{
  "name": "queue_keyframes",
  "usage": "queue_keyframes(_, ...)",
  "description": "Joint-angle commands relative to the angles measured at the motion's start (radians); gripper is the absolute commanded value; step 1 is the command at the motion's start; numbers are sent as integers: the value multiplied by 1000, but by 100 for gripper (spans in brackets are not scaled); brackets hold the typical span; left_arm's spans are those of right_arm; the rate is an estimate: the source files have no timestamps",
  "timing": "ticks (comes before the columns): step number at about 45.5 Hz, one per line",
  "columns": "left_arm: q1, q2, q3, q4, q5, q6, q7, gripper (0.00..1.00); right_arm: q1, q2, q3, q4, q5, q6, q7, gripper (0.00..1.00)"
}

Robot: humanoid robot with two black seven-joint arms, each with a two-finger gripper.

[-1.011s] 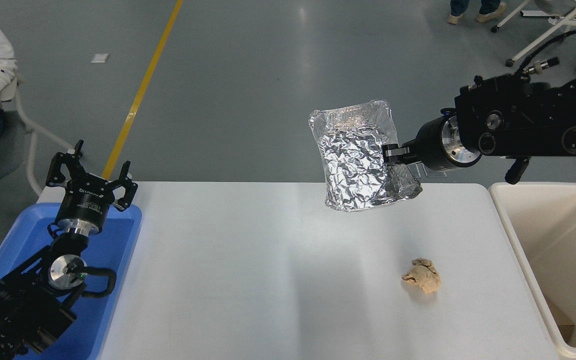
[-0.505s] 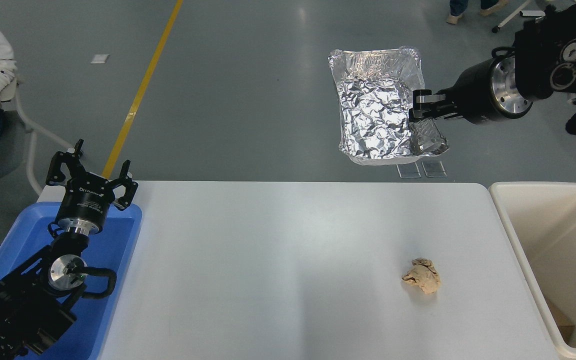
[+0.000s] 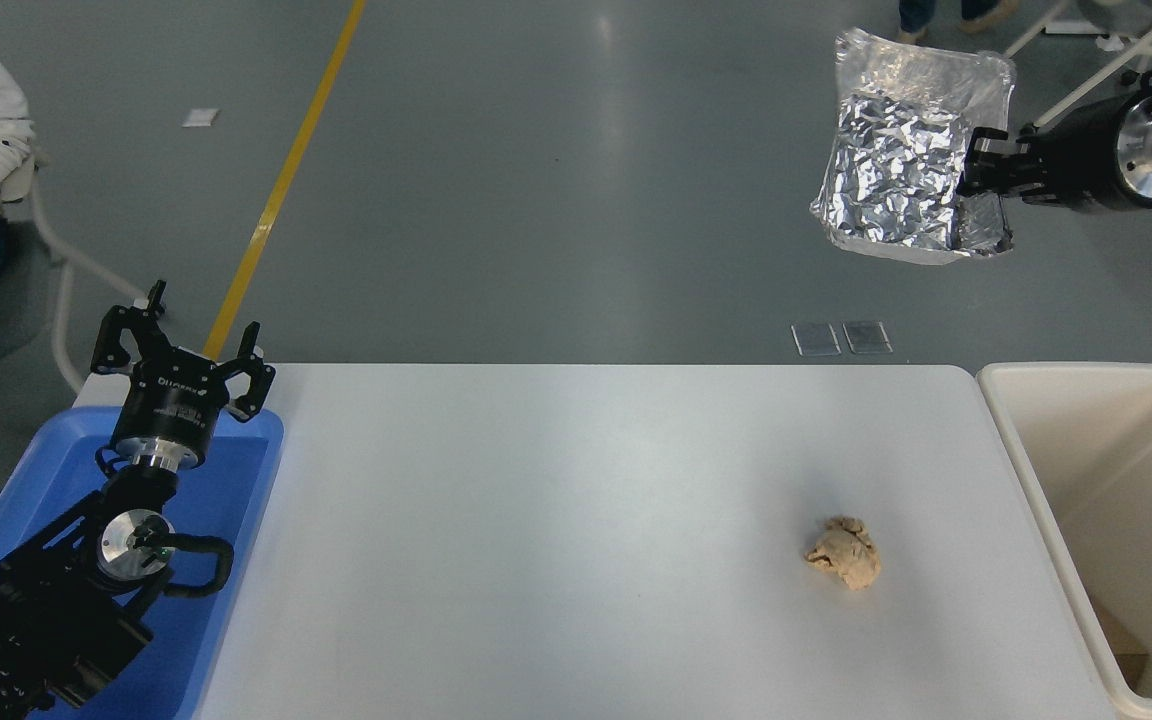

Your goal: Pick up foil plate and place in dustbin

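Foil plate (image 3: 896,170), pinched at its rim by right tool (image 3: 981,170), held high beyond tabletop's far right corner, presumably for carrying over dustbin (image 3: 1026,470); left tool (image 3: 181,355) spread, parked over blue tray (image 3: 236,480).

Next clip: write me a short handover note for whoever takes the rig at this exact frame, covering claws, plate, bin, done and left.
Right claw: shut on the foil plate, gripping its right rim, held high in the air beyond the table's far right corner.
Left claw: open, parked over the blue tray at the lower left.
Dustbin: at the table's right end; the plate is not yet over it.
Crumpled paper ball: lying on the white table, untouched.
Done: plate picked up. Left: carry it over the dustbin and release.
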Motion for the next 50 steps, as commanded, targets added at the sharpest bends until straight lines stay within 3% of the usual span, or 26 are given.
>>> queue_keyframes(1,0,0,0,1,0,0,0,99,-218,-7,-1,-222,152,-12,-2,0)
queue_keyframes(8,0,0,0,1,0,0,0,99,-309,-13,-3,-282,204,-29,-5,0)
queue_keyframes(19,0,0,0,-1,0,0,0,99,-511,-10,2,-385,385,-70,-11,0)
queue_keyframes(50,0,0,0,1,0,0,0,99,-907,-12,149,-534,484,-125,-19,0)
